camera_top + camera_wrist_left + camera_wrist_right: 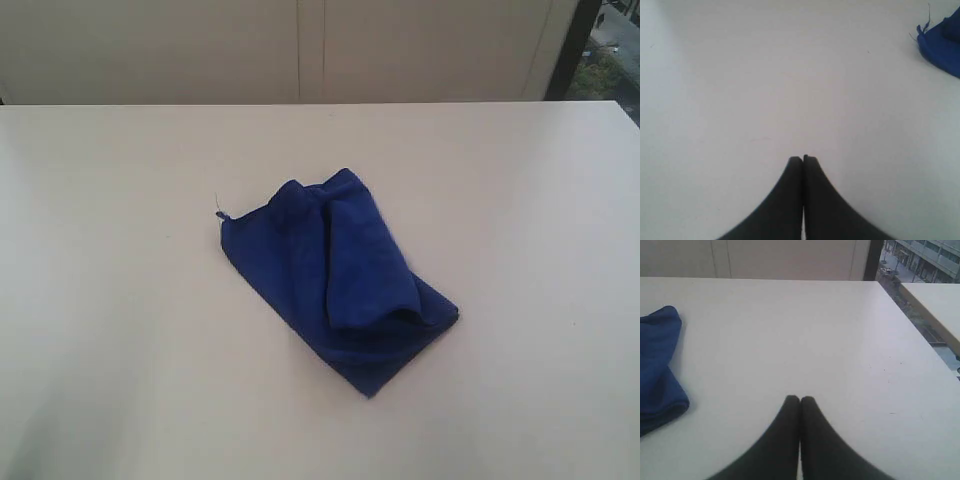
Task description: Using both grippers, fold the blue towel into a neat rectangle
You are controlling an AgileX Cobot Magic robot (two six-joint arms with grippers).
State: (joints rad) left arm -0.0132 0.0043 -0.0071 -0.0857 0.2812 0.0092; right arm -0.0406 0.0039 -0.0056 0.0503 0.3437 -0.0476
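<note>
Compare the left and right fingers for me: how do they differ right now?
The view past the left fingers catches the towel's thin frayed corner; the view past the right fingers catches its thick rolled fold. The left view shows only table, so that pair seems tilted down more steeply; the right view reaches the wall and window. Both pairs are black, shut, empty and clear of the towel.

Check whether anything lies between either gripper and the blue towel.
Nothing visible does. Only bare table lies between the left gripper and the blue towel, and likewise for the right gripper.
</note>
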